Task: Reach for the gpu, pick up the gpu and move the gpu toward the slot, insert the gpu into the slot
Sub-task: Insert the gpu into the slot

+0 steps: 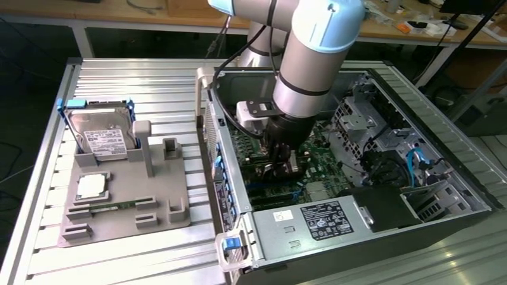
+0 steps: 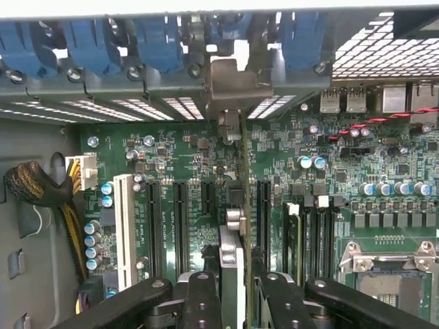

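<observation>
Gripper [image 2: 233,288] lowered inside the open computer case [image 1: 443,148], its fingers [image 2: 202,301] closed on the gpu [image 2: 232,226], held edge-on and upright over the green motherboard [image 2: 384,157]. The card's silver bracket [image 2: 232,82] stands against the case's rear wall — between the blue slot latches [image 2: 158,41]. Black expansion slots [image 2: 153,219] flank the card closely; the hard drive [image 1: 99,133] rests well apart on the grey fixture [image 1: 151,202].

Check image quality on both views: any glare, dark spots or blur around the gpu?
Exterior view: arm shades the case interior, so the gpu reads dark; bright sheen on the metal table. Wrist view: motherboard evenly lit and sharp; gripper fingers are near-black; the gpu's bracket looks dull grey but clear.
</observation>
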Motion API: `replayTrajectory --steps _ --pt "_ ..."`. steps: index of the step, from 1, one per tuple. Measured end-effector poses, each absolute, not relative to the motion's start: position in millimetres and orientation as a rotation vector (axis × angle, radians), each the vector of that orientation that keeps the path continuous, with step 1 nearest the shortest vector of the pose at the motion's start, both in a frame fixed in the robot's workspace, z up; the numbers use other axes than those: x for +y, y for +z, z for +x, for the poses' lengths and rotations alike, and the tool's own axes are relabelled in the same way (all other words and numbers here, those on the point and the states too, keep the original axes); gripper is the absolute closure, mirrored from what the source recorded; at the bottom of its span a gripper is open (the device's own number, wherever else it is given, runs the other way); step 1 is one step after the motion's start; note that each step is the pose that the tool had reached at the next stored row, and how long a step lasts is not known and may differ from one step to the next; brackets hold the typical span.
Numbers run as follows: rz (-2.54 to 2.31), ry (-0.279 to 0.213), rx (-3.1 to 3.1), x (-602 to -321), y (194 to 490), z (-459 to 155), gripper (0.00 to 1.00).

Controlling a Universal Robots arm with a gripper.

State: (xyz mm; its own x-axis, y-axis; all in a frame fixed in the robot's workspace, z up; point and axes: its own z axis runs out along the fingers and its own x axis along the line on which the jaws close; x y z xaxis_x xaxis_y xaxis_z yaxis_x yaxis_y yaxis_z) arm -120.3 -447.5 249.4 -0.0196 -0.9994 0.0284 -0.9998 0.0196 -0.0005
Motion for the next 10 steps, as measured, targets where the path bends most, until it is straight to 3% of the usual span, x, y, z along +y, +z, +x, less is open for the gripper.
replayTrajectory --steps 10 --pt "2.183 0.032 -2.231 -447.6 252.3 -120.2 0.73"
